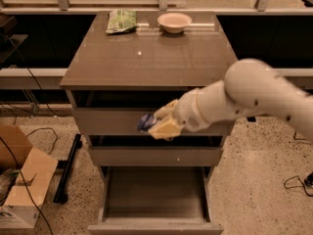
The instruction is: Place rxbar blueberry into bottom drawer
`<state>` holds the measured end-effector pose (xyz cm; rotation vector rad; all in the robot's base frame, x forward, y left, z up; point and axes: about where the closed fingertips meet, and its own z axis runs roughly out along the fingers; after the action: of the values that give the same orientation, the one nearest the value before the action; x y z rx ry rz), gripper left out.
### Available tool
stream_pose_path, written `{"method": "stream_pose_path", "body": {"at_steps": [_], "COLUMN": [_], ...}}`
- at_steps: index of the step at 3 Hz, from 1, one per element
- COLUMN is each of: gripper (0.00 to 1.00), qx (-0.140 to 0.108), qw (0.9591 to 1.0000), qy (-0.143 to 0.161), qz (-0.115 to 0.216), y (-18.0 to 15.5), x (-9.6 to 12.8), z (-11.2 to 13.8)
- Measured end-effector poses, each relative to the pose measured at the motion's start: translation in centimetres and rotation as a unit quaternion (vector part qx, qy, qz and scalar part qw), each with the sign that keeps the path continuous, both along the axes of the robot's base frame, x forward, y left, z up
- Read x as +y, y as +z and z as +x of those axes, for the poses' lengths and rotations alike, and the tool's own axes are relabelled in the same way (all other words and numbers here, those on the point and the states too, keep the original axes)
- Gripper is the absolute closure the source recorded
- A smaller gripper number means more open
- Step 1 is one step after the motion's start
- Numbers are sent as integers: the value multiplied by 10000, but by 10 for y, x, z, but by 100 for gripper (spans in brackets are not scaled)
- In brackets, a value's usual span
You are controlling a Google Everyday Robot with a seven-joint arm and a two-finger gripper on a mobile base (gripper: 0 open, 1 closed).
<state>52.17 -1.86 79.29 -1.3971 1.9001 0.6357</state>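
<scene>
My gripper (157, 124) is in front of the cabinet, level with the top drawer's front panel, and is shut on the rxbar blueberry (145, 122). Only the bar's dark blue end sticks out to the left of the pale fingers (165, 127). The bottom drawer (155, 218) stands pulled open below the gripper, its inside bare and grey-brown. The two upper drawers are pushed in. The white arm reaches in from the right.
A green crinkly bag (121, 20) and a pale bowl (174, 22) sit at the back of the cabinet top (146, 58). A cardboard box (22, 182) and cables lie on the floor at left. A black bar (67, 169) leans by the cabinet.
</scene>
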Motion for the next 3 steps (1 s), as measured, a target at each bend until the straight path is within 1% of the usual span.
{"method": "stream_pose_path", "body": {"at_steps": [1,2,3], "gripper": [100,100,100], "qx": [733,715,726], "qw": [9960,9952,9953], "qy": [-507,-652,-628], "qz": [105,169,162], "y": [-110,-122,-122], "x": [2,3,4], "z": [-8,-4,-5]}}
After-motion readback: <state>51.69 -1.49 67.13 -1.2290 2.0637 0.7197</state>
